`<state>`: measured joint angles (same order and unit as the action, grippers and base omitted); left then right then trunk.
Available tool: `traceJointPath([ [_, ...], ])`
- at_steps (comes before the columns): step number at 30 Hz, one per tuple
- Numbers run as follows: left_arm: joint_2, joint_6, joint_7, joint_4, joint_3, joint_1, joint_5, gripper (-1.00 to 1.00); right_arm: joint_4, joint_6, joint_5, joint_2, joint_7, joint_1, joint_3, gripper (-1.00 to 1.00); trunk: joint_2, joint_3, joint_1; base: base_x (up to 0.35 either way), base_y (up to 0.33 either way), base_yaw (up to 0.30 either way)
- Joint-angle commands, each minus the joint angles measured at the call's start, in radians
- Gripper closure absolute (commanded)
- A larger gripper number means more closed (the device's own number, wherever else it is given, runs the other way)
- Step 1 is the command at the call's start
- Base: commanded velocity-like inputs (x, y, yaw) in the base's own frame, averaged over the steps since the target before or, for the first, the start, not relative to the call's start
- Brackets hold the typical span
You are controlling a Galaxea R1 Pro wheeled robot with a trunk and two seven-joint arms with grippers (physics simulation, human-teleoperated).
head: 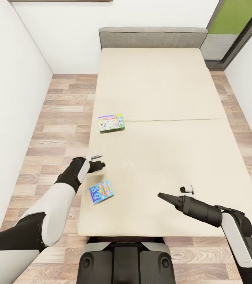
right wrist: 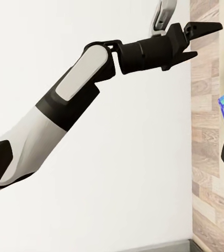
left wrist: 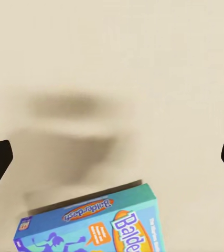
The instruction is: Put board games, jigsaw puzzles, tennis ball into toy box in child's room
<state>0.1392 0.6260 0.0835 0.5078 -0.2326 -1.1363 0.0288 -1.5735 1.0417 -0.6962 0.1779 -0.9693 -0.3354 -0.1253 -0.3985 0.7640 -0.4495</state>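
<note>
A beige bed (head: pixel 161 118) seen from above, the robot at its foot. Two board games lie flat on the mattress — a blue box (head: pixel 101 191) at seven o'clock and a green-edged Monopoly box (head: pixel 111 122) near eleven o'clock. The left claw (head: pixel 96 161) hovers just beyond the blue box, released and holding nothing, likely lining up to grasp it. The right claw (head: pixel 172 196) hangs over the mattress at five o'clock — I cannot tell whether it is released or clenched.

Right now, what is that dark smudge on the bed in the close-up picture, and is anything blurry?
Left wrist view: the smudge is a soft shadow on the bed, just beyond the blue game box, likely the arm's. Head view: sharp, evenly lit, with straight lines staying straight toward the edges.
</note>
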Motion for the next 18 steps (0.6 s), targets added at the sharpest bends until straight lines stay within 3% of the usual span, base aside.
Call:
traceJointPath([
  [1, 0.001, 0.005, 0.004, 0.002, -0.005, 0.000, 0.003, -1.00, 0.000, 0.003, 0.003, 0.000, -0.005, 0.000, -0.001, -1.00, -0.002, 0.002, -0.001, 0.000, 0.000, 0.000],
  [18, 0.000, 0.001, 0.003, 0.000, -0.004, 0.000, 0.003, -1.00, 0.004, 0.003, 0.003, -0.003, -0.005, 0.000, -0.002, -1.00, -0.002, 0.024, -0.001, 0.000, 0.000, 0.000],
])
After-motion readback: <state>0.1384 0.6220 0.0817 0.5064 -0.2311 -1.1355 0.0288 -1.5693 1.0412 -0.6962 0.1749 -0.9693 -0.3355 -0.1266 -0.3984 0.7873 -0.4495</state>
